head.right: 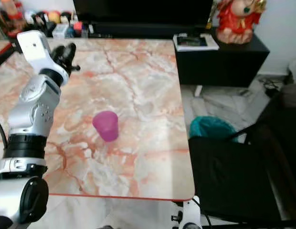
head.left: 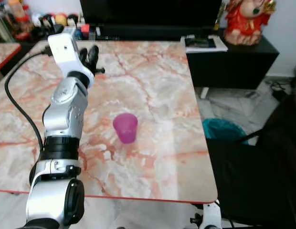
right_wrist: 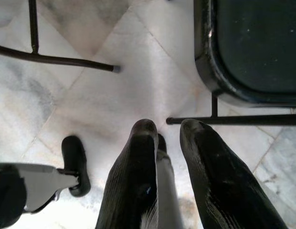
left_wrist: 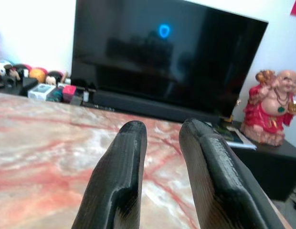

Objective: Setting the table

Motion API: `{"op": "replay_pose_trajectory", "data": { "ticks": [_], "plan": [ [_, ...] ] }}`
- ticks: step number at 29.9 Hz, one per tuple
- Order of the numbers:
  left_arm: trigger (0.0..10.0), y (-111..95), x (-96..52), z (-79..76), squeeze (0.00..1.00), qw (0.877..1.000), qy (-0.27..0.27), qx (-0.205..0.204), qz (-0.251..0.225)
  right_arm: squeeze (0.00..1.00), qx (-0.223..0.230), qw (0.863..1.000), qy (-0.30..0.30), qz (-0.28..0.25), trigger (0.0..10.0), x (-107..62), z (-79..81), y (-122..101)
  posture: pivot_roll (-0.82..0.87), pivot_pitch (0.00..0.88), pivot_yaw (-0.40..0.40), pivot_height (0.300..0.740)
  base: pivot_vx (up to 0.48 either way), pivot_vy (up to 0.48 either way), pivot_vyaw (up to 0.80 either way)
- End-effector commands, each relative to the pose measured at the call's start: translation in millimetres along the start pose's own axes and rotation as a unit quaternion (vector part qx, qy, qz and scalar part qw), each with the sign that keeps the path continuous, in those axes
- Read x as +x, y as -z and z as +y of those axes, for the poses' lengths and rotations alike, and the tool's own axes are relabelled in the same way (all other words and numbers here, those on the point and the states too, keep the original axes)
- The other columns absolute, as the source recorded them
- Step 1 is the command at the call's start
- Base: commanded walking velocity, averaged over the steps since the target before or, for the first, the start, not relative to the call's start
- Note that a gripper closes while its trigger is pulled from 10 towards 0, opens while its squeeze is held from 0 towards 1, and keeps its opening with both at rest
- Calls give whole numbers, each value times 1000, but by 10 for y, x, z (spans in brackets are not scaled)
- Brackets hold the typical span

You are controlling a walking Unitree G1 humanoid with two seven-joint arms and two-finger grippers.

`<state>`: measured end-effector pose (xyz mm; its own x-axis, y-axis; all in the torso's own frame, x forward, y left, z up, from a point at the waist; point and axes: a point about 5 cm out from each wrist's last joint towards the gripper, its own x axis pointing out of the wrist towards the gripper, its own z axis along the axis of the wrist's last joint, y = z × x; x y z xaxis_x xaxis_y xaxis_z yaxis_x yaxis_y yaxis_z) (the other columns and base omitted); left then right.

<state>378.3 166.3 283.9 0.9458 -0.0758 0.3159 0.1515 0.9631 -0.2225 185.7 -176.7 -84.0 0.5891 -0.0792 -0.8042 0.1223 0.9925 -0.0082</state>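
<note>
No writing, label, brand or number can be read anywhere here: the booklet (head.left: 200, 43) on the black cabinet (head.left: 234, 62) and the small boxes (left_wrist: 43, 90) beside the television (left_wrist: 162, 57) are too blurred to make out.

1. A home's living and dining room is showing here: a marble-patterned dining table (head.left: 153, 90) with a red edge is filling the left and centre of the frame.
2. A large dark television (left_wrist: 162, 52) is standing at the top of the frame, behind the table.
3. A red and gold laughing figurine (head.left: 246, 19) is sitting at the upper right on a low black cabinet (head.left: 234, 62), with books (head.left: 203, 44) lying beside it.
4. Small toys and knick-knacks (left_wrist: 38, 83) are lining the upper left.
5. A black chair (head.right: 234, 176) is standing at the lower right on a pale tiled floor (right_wrist: 90, 95), near a teal bin (head.left: 223, 130).
</note>
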Motion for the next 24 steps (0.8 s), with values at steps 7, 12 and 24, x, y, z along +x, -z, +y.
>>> {"op": "replay_pose_trajectory", "data": {
  "ticks": [7,12,24],
  "plan": [
    [10000,-62,34,-44,0,997,17,-37,62,0,4,1000,15,14,10000,-14,-118,63,-3,118,2,740,0,0,0],
    [10000,-156,29,-3,55,992,28,-48,110,0,5,1000,14,14,10000,-12,-113,59,-2,114,15,740,0,0,0],
    [10000,-30,-222,81,1000,972,69,-86,206,0,0,1000,10,23,10000,-17,-95,94,12,108,22,740,0,0,0]
  ]
}}
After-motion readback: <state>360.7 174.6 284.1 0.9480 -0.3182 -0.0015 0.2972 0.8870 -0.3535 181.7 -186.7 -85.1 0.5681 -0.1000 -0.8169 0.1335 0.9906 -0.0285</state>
